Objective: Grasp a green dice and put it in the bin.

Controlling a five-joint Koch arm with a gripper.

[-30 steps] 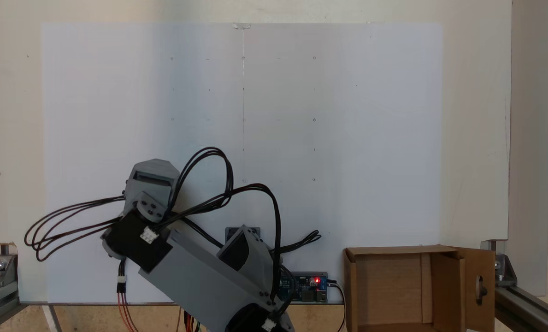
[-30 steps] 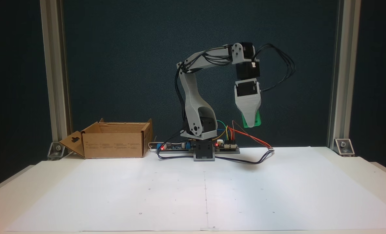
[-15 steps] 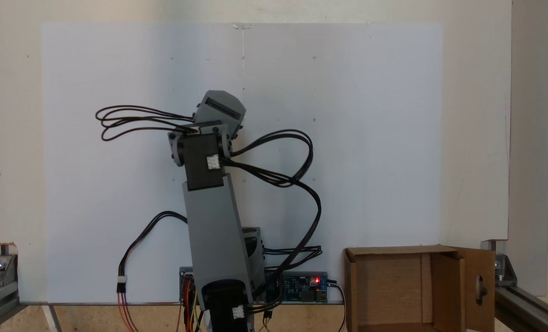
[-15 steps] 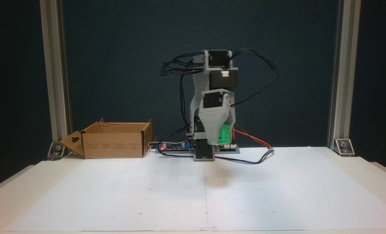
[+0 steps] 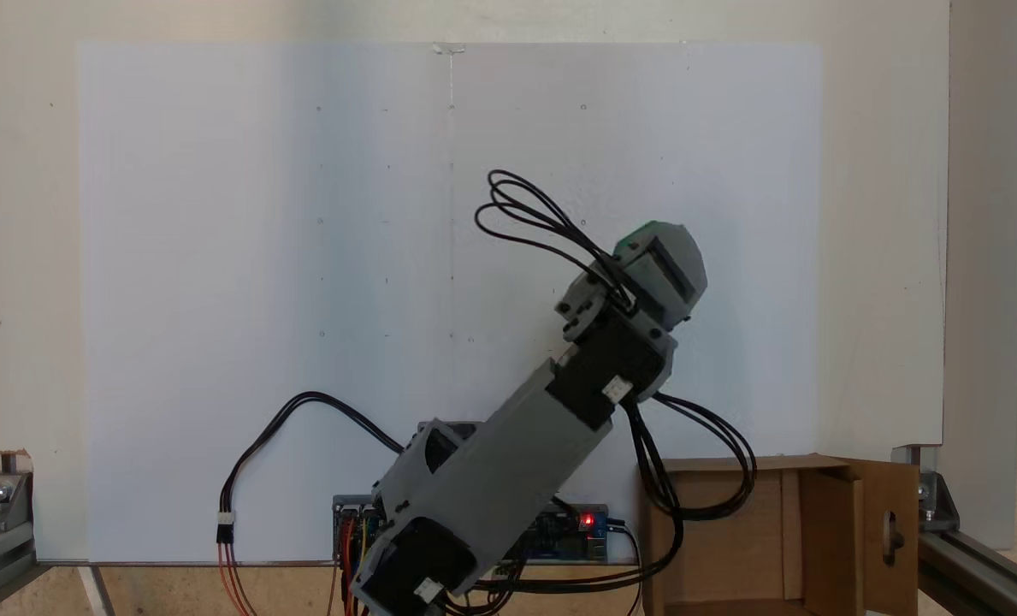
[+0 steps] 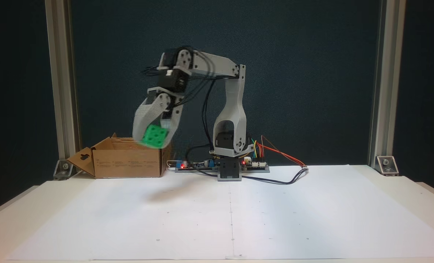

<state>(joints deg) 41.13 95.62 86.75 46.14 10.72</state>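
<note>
A: Green dice (image 6: 154, 136) is up in the air, pinched between the grey ribbed fingers (image 6: 141, 128), well in front of the near corner of the cardboard bin (image 6: 129, 160)

B: Looks light, hard plastic, rounded corners, so probably slippery; flat opposite faces are the place to grip

A: Bin's corrugated, flaps open, slot cut in one, sitting on the white paper surface (image 6: 238, 219)

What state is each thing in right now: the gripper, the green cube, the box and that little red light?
Gripper: shut on the dice, up in the air, blurred with motion.
Dice: held off the table, in front of the bin's near corner.
Bin: open, upright on the table, flap folded outward.
Red light: lit.
</note>
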